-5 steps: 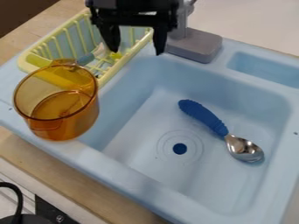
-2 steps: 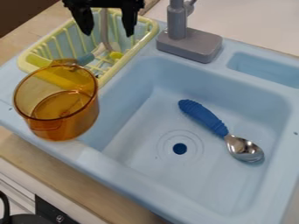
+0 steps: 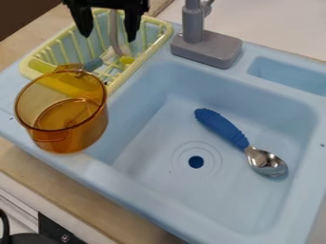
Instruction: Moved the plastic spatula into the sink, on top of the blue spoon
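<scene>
Camera view | my gripper (image 3: 109, 37) hung over the yellow rack (image 3: 141, 62), fingers apart | plastic spatula probably among utensils (image 3: 127, 60) there, couldn't tell which | blue spoon (image 3: 221, 127) lay in sink (image 3: 156, 136), no spatula on it | I judged pick, carry, drop all left

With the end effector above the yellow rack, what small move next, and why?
Probably ease the end effector slightly down, then recheck alignment before closing: its fingers are apart, and a grey stem, possibly the spatula's, shows between them, rising from the yellow rack.
</scene>
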`<control>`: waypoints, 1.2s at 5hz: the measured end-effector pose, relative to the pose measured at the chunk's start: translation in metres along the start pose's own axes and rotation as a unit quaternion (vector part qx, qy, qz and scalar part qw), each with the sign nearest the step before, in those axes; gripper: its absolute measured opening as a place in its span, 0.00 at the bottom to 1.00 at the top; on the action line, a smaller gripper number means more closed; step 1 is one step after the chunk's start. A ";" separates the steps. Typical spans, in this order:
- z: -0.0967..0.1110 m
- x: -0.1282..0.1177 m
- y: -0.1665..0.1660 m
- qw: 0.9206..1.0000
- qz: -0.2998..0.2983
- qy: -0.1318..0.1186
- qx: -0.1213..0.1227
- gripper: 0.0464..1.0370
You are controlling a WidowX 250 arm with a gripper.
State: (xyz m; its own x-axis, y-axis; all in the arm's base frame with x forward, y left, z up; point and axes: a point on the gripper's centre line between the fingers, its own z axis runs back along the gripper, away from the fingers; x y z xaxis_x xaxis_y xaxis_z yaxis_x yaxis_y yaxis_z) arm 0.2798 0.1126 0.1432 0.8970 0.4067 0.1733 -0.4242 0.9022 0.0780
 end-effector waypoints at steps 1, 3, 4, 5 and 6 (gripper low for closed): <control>-0.012 -0.002 0.008 1.000 0.003 0.010 -0.001 0.96; -0.031 -0.010 0.014 1.000 -0.015 0.017 -0.003 0.96; -0.039 -0.016 0.010 0.999 -0.044 0.019 -0.017 0.96; -0.043 -0.019 0.007 0.998 -0.057 0.020 -0.020 0.93; -0.043 -0.019 0.009 0.998 -0.059 0.020 -0.027 0.68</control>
State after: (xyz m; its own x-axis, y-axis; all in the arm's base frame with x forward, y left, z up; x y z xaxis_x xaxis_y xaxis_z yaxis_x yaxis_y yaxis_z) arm 0.2638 0.1192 0.0979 0.9447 0.3025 0.1268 -0.3098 0.9499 0.0419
